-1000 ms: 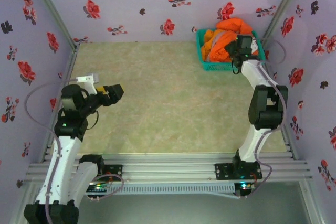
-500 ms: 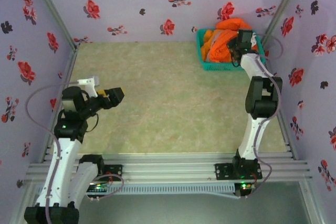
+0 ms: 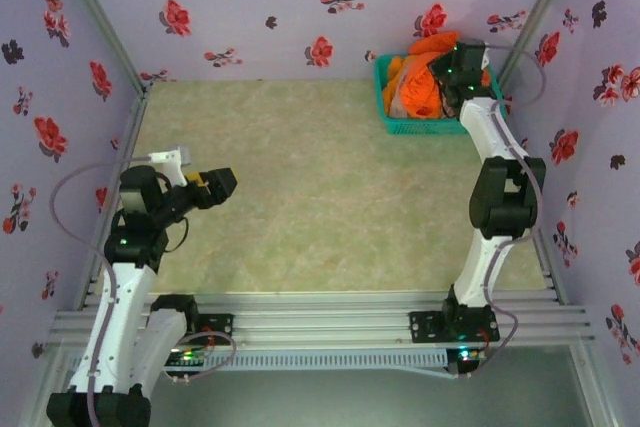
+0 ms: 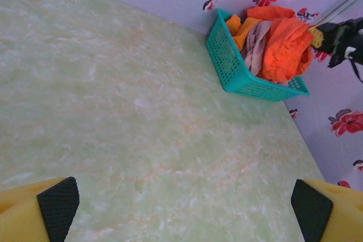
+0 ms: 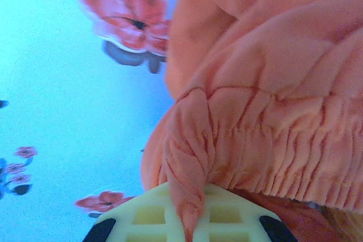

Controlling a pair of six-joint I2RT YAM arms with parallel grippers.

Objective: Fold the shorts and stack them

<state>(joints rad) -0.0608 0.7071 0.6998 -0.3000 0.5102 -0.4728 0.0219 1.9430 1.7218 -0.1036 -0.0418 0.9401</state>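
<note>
Up at the basket, the orange shorts [image 5: 266, 83] bunch right against the right gripper [image 5: 184, 228]. Its jaws are pinched together on a fold of the elastic waistband, with a ridge of gathered cloth squeezed between them. That's a sensible bite: the shirred, ribbed band is the thickest, firmest part of a limp garment, so I'd judge it the best handle for drawing one pair free of the heap.

The heap sits in the teal mesh basket [image 4: 227, 63] at the far right corner of the table [image 3: 320, 187]. Bright orange is piled around a dusty pink-beige pair [image 4: 256, 41], all of it soft and crumpled and rising above the rim. The basket's plastic lattice is stiff and boxy, while the tabletop is smooth, pale green and marbled, a flat place to fold.

Over on the near left, the left gripper [image 4: 184, 208] hovers above the table with its jaws spread wide, holding nothing. Black pads tip its yellow fingers, and I'd say it's waiting for cloth to arrive.
</note>
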